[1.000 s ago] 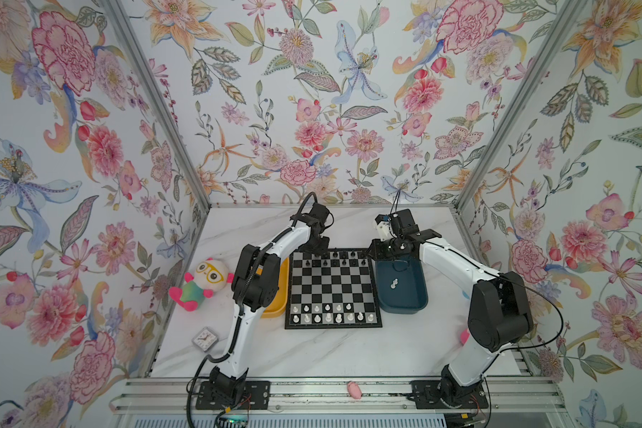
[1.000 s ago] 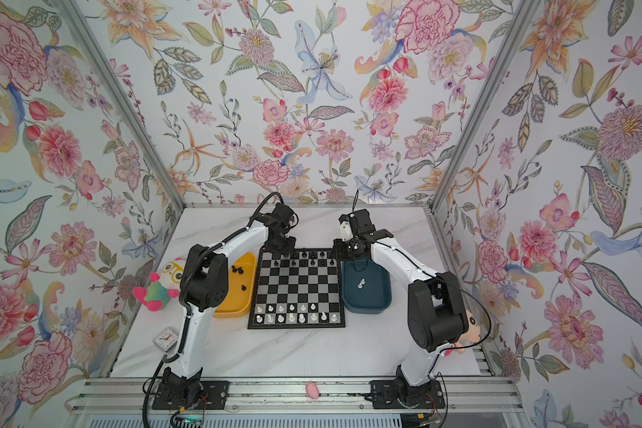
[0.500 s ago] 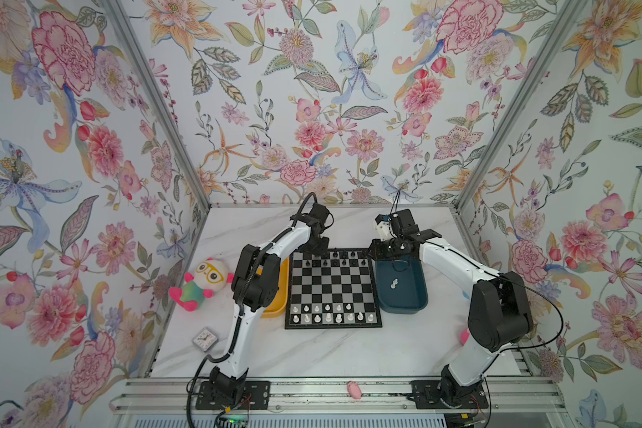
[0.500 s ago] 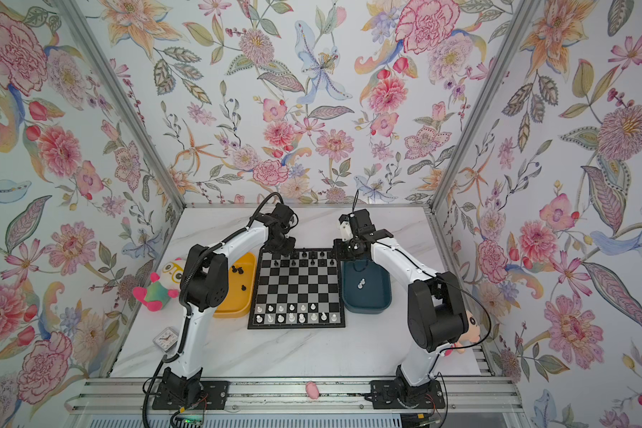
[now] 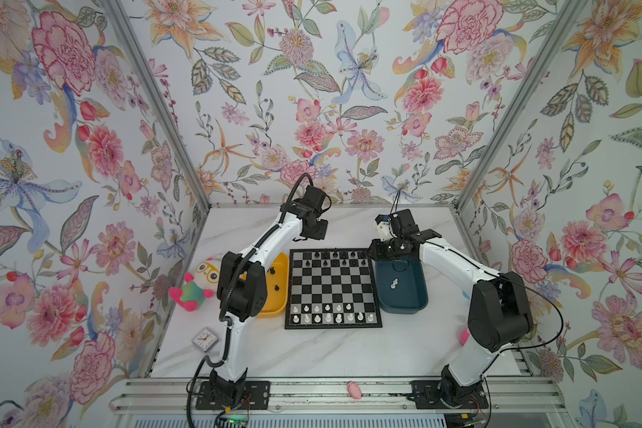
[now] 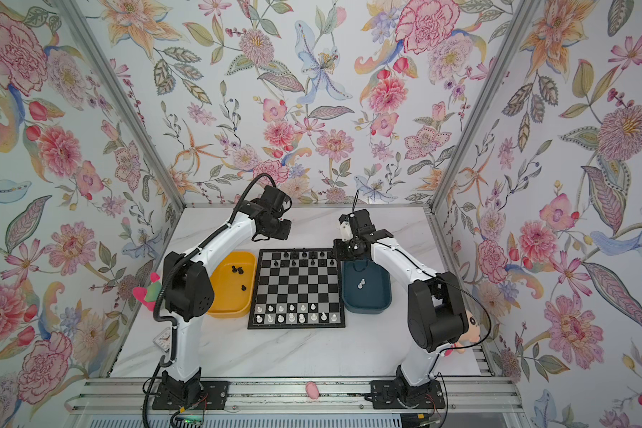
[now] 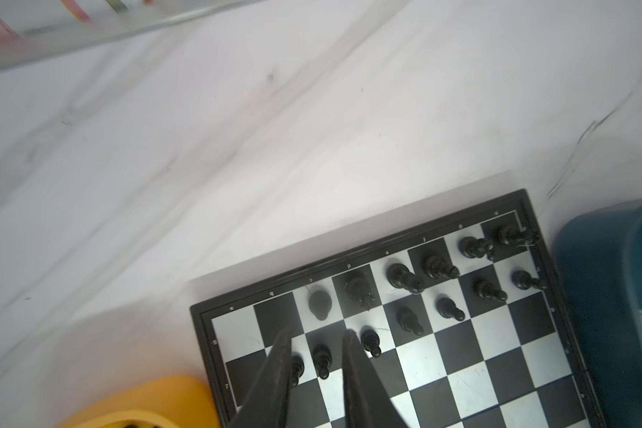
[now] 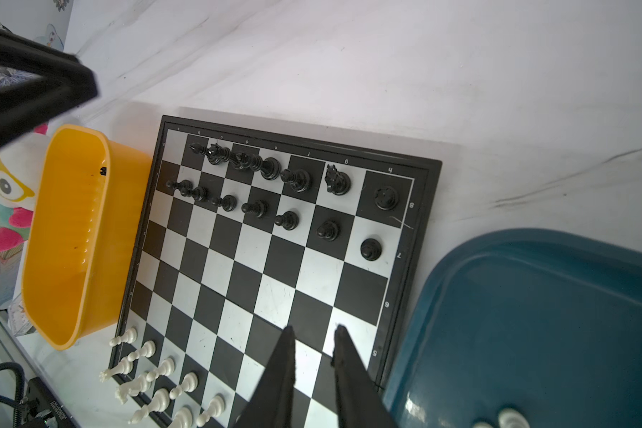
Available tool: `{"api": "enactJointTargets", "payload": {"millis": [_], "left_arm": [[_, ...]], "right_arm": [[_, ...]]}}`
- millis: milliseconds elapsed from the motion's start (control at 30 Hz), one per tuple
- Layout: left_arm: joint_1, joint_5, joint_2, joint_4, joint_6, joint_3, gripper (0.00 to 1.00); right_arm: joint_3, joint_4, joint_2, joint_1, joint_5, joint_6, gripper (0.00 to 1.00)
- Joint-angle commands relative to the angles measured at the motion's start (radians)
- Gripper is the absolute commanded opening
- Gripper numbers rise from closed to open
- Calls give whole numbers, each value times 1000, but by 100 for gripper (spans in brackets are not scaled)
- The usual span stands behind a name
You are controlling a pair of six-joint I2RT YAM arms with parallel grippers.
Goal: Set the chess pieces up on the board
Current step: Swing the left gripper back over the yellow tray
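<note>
Left gripper: we see fingers slightly parted, empty, above a black pawn.
Right gripper: fingers narrowly apart, holding nothing.
Board: black pieces along its 12 o'clock edge, white pieces along 6 o'clock.

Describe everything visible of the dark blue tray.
The dark blue tray is a glossy, plastic-looking rectangular tub with rounded corners and a raised rim. It sits flat on the marbled table, close beside the board at its right edge in both top views. Small white chess pieces lie inside, near its middle.
</note>
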Motion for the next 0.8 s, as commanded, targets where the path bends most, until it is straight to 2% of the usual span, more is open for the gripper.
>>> {"api": "enactJointTargets", "payload": {"millis": [0, 200, 433, 567, 767], "left_arm": [[-6, -97, -151, -32, -13, -102, 27], [22, -178, -396, -14, -80, -404, 27], [93, -161, -609, 33, -166, -717, 27], [137, -119, -652, 68, -176, -840, 27], [162, -67, -612, 129, -169, -913, 25]], "right_arm": [[-1, 12, -17, 8, -15, 9, 22], [-2, 12, -21, 17, -20, 4, 22], [15, -10, -14, 25, -13, 3, 21], [31, -34, -19, 27, 6, 0, 21], [40, -48, -17, 36, 24, 5, 21]]}}
